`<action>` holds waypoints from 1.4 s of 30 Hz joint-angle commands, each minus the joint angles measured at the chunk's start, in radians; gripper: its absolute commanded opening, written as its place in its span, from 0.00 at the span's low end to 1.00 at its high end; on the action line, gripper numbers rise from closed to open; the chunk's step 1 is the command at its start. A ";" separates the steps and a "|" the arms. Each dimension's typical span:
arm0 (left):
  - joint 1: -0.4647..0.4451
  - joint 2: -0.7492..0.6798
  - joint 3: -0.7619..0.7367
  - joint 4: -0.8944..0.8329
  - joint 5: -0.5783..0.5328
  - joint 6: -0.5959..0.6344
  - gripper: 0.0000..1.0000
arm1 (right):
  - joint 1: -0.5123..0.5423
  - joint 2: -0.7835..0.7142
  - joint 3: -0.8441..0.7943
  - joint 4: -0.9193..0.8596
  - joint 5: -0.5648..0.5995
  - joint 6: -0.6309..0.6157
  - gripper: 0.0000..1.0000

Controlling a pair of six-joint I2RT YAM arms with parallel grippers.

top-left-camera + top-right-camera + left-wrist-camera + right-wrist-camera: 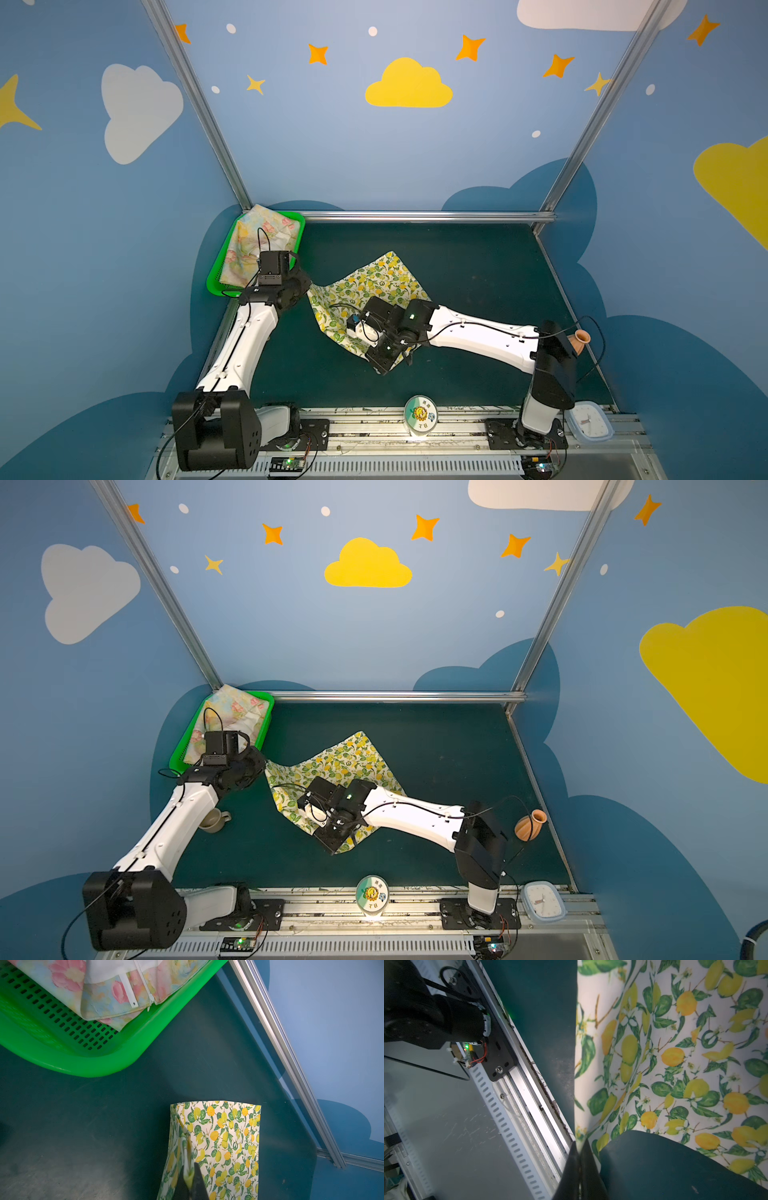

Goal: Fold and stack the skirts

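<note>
The cream skirt with lemons and leaves [386, 274] [345, 758] hangs partly lifted over the middle of the dark green table, stretched between both grippers. My left gripper [189, 1178] is shut on one corner of this lemon skirt [224, 1136], just beside the green basket. My right gripper [579, 1147] is shut on another edge of the lemon skirt [675, 1053], nearer the table's front. The pale yellow skirt with pink flowers [249, 245] [232, 717] [104, 991] lies bunched in the basket [216, 286] [104, 1068] at the back left.
A small grey cup [214, 820] stands under the left arm. A terracotta vase [530, 825] lies at the right edge. A round tin [420, 415] and a square clock [590, 424] sit on the front rail. A metal bar [415, 216] bounds the back.
</note>
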 commanded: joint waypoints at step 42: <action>0.033 -0.072 0.089 -0.157 -0.046 -0.042 0.04 | -0.008 -0.130 -0.071 0.015 -0.080 0.012 0.00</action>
